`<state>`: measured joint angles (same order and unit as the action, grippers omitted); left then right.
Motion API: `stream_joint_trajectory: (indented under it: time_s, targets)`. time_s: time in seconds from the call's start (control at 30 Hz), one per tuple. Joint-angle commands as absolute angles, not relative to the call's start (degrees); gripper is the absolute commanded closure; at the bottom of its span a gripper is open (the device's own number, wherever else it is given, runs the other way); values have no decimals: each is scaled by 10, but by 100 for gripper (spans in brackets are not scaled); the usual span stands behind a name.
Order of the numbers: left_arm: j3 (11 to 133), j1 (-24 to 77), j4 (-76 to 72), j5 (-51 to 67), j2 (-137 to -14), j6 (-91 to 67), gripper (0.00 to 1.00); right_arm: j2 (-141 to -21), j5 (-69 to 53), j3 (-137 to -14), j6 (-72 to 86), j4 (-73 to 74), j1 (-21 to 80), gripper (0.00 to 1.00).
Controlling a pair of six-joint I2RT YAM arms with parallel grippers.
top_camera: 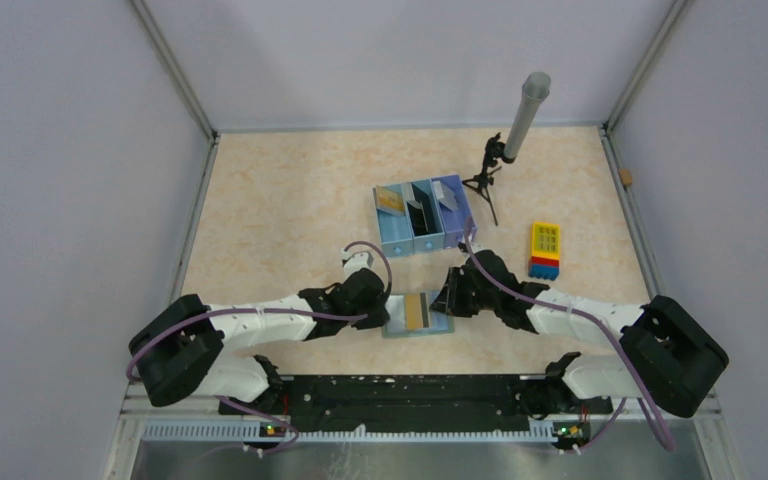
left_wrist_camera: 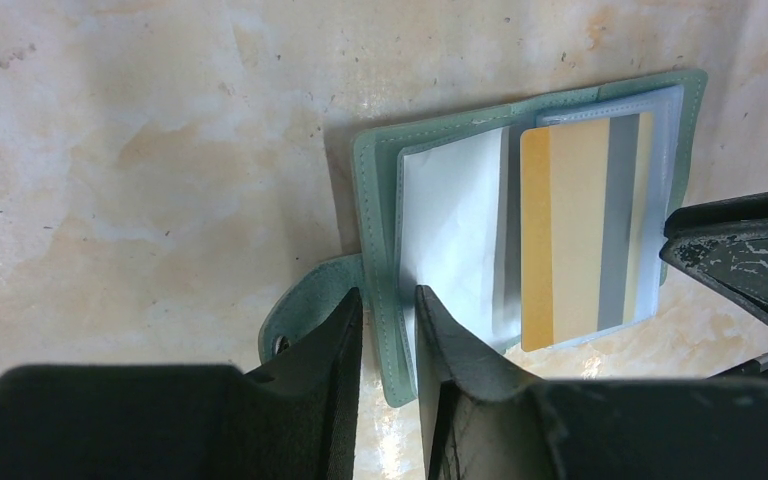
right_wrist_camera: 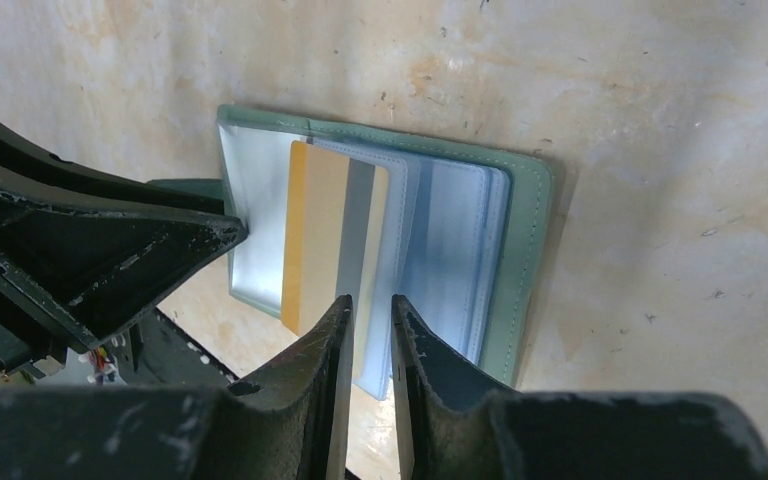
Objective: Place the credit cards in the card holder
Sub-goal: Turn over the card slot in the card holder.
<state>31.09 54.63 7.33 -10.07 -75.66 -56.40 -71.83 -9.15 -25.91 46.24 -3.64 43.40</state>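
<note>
Lying open and flat on the counter (top_camera: pixel 290 200), the card holder (top_camera: pixel 441 323) sits near the front edge between the 2 arms, with its grey-green cover down and its pale clear sleeves up. 1 credit card (left_wrist_camera: pixel 575 230), gold along one long edge and crossed by a grey stripe, lies on the sleeves of the half nearer the right arm. Whether it is tucked into a pocket or only resting on top I cannot tell.

The left gripper (left_wrist_camera: pixel 388 300) is at the holder's outer edge by the snap tab (left_wrist_camera: pixel 300 310). Its jaws are set to a slim gap with the stitched green rim running through it, one finger on the tab side and the other over a clear sleeve. Whether it actually clamps the rim cannot be told.

The right gripper (right_wrist_camera: pixel 371 305) reaches in from the opposite side, its jaws likewise close together. The slit between them shows the end of the card and a sleeve edge, but a pinch on either is not clear.

Farther back stands a blue tray (top_camera: pixel 400 243) with 3 compartments, a gold card (top_camera: pixel 392 199) showing in the left one. To its right is a yellow brick block (top_camera: pixel 545 240), and behind it a small tripod (top_camera: pixel 485 182) carries a grey tube (top_camera: pixel 526 112).
</note>
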Motion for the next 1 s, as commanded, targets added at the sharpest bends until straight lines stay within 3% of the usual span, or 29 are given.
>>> stream_joint_trajectory:
  time_s: [0.0, 0.97]
  targets:
    - [322, 546, 66, -104, -759, -559, 73, -708, -90, -255, 464, -57, 439, 80]
    - [324, 546, 66, -106, -759, -559, 76, -739, -112, -267, 470, -126, 472, 79]
